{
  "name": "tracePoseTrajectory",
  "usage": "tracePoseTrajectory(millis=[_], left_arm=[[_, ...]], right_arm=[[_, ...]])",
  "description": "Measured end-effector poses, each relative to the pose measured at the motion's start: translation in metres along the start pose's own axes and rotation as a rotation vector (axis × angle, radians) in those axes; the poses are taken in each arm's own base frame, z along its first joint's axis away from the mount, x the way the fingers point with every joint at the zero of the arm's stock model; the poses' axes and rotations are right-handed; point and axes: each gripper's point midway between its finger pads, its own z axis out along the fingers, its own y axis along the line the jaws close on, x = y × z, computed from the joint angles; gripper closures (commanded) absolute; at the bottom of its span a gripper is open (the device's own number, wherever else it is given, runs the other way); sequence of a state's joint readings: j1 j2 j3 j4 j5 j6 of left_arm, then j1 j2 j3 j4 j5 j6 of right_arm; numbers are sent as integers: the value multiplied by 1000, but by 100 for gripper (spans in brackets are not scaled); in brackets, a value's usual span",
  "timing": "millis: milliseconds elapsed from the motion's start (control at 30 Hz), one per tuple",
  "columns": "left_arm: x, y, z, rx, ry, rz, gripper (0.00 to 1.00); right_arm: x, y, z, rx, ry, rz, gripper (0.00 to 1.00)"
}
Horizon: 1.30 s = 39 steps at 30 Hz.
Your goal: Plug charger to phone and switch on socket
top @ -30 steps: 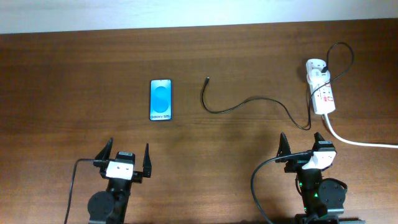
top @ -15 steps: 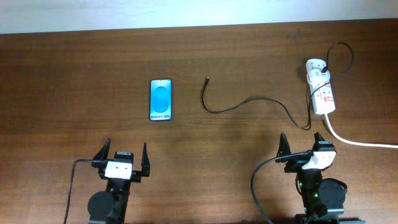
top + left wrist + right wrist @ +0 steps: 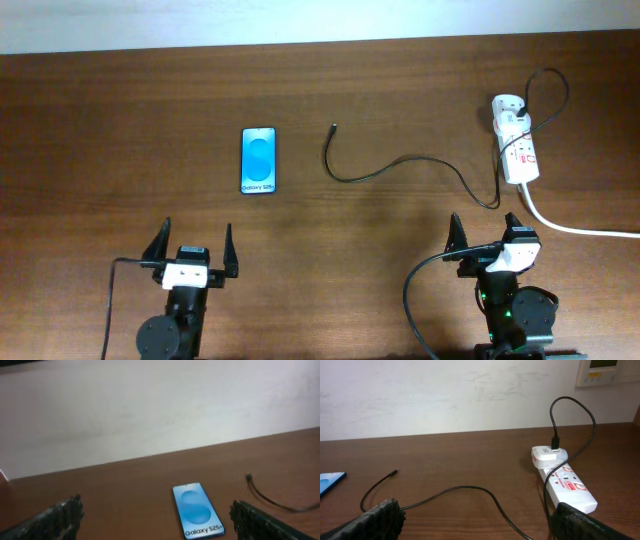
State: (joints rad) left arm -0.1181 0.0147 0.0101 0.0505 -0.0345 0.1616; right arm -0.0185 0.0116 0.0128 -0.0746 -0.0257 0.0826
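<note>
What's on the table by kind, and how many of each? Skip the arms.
phone: 1
charger cable: 1
power strip: 1
Total: 3

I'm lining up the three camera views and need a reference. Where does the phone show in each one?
Overhead: the phone lies left of centre, screen up.
Left wrist: the phone is low in the picture, right of centre.
Right wrist: only a blue corner of the phone shows at the left edge.
Shared landmark: the charger tip, to the phone's right in the overhead, left wrist and right wrist views.
</note>
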Motion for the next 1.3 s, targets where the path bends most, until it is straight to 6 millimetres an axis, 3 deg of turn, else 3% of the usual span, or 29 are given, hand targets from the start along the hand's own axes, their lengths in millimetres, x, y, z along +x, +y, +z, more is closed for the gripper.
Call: tracePoseTrajectory(millis=[100, 267, 400, 467, 567, 733, 800, 900, 1033, 1300], left_arm=[[-9, 1, 0, -3, -16, -1, 1], [-54, 9, 8, -3, -14, 0, 1], [-87, 12, 35, 14, 41, 1, 1], [-96, 5, 60, 66, 92, 1, 1], [-80, -9, 99, 147, 257, -7, 1], [-73, -32, 172, 303, 535, -50, 1], [-64, -40, 190, 353, 652, -71, 1], [-54, -45, 201, 385, 774, -90, 1], [-50, -46, 197, 389, 801, -93, 1], [-72, -45, 214, 366, 732, -161, 1]], right_arm=[[0, 0, 0, 0, 0, 0, 2], [0, 0, 0, 0, -2, -1, 1], [-1, 0, 0, 0, -3, 0, 2], [0, 0, 0, 0, -1, 0, 2], [0, 0, 0, 0, -2, -1, 2], [0, 0, 0, 0, -1, 0, 2], [0, 0, 0, 0, -2, 0, 2], [0, 0, 0, 0, -2, 0, 2], [0, 0, 0, 0, -2, 0, 2], [0, 0, 0, 1, -2, 0, 2]])
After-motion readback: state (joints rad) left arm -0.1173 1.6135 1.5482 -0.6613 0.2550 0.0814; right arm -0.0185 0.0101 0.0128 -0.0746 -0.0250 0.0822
